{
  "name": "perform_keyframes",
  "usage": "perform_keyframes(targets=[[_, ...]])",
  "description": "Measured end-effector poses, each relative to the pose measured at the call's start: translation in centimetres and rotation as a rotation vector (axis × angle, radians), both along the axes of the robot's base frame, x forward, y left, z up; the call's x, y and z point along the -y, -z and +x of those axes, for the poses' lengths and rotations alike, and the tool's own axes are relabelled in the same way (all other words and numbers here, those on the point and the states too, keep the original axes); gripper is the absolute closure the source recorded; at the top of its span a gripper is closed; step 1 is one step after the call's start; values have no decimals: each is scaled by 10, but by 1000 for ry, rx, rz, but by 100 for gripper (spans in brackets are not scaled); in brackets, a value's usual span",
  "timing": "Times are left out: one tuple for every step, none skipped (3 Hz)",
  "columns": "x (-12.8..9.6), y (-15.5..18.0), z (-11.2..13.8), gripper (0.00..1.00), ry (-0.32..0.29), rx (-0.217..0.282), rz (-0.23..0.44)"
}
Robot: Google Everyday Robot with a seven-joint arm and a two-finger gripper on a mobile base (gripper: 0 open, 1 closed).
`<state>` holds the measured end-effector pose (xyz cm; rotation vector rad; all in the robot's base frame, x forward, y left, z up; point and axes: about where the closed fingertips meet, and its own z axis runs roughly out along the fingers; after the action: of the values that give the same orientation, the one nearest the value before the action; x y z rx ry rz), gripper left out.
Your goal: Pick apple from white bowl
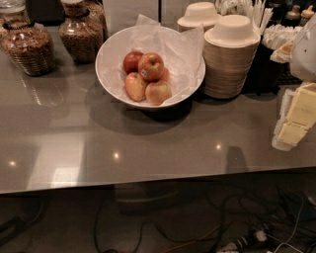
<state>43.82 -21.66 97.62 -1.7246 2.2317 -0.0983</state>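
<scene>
The white bowl is wide and glossy, with a crinkled white paper lining, and stands at the back middle of the grey counter. Several red-yellow apples lie in it. One with a sticker sits on top, and others lie at the back left, front left and front right. My gripper, white with pale yellow parts, hangs at the right edge of the view. It is over the counter, well to the right of the bowl and apart from it.
A tall stack of beige disposable bowls stands right of the white bowl, with a second stack behind. Glass jars of granola stand at the back left. Cutlery and napkins are at the back right. Cables lie on the floor below the counter's front edge.
</scene>
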Motion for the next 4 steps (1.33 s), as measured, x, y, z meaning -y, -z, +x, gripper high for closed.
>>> perform_keyframes(targets=[[0, 0, 0, 0, 0, 2, 1], [-7, 0, 17, 0, -12, 59, 88], [-34, -3, 56, 0, -45, 163, 264], [-70, -20, 101, 0, -79, 264, 433]])
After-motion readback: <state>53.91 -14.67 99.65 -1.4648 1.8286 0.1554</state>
